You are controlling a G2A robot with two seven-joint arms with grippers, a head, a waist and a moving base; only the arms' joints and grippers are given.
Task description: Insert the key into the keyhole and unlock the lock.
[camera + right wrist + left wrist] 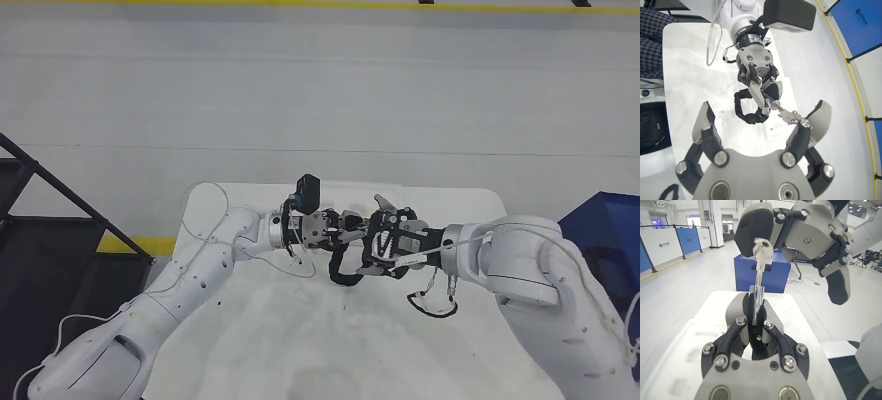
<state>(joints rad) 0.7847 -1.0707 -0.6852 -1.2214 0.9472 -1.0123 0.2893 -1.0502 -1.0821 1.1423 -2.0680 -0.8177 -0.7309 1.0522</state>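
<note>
My left gripper is shut on a chrome lock cylinder and holds it above the white table. From the cylinder a black cable loop hangs down. A silver key stands with its blade in the keyhole and its head free. My right gripper is open, facing the left one; the key lies between its fingers, close to one pad. Whether that pad touches the key head I cannot tell. In the top view the two grippers meet over the table's middle, left and right.
The white table carries a white foam tray with recesses under the left gripper. A blue cabinet stands off the table's right side. A black frame stands at the left. A loose black cable hangs under the right arm.
</note>
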